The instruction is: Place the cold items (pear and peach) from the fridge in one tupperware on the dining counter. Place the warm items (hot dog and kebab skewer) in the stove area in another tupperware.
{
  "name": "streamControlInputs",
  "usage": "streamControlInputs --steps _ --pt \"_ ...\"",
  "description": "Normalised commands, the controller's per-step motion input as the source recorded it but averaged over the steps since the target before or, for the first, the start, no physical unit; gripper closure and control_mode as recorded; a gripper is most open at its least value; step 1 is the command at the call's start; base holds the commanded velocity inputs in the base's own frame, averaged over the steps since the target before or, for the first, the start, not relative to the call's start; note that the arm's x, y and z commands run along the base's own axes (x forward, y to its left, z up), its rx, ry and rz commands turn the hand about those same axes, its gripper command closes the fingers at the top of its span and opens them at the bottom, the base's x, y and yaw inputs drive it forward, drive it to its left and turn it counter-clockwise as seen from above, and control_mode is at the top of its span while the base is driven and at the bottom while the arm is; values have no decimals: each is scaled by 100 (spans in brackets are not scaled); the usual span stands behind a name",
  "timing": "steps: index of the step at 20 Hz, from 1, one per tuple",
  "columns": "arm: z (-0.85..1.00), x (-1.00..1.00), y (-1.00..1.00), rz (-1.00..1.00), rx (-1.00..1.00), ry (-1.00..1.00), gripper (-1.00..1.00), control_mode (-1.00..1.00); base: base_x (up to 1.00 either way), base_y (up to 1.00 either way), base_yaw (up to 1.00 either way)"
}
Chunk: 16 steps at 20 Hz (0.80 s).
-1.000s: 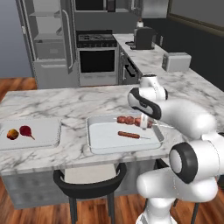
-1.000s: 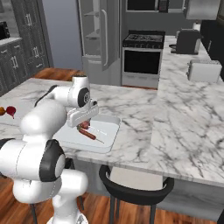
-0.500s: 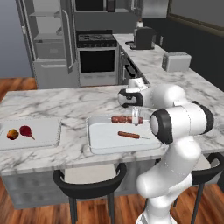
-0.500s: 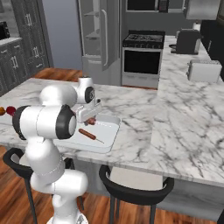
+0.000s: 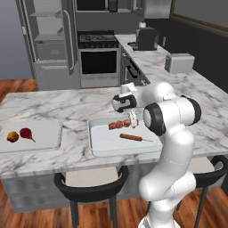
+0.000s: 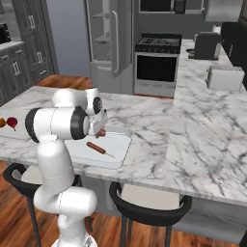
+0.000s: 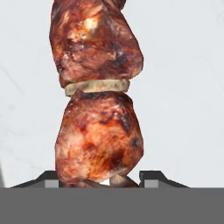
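Observation:
My gripper is shut on one end of the kebab skewer, holding it level just above the white tupperware on the dining counter. A hot dog lies inside that tupperware, right below the skewer. In the hand view the meat chunks of the kebab skewer rise from between my fingertips. From the right base view the gripper hangs over the hot dog. A second tupperware at the counter's left holds the peach and the pear.
Two black stools stand under the counter's near edge. A toaster sits on the side counter at the right. The stove and the fridge are at the back.
The gripper has carried the skewer a little to the left and lower over the tupperware. The arm's elbow has swung in over the base.

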Motion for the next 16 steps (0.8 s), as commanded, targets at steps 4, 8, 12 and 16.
streamControlInputs --steps 4,8,12,16 --pt "-20 30 38 1 -3 0 100 -100 0 0 0" --pt "-16 16 23 0 0 0 100 -100 0 0 0" --pt "-18 4 14 0 0 0 100 -100 0 0 0" --pt "-27 14 0 0 0 -7 100 -100 0 0 0"
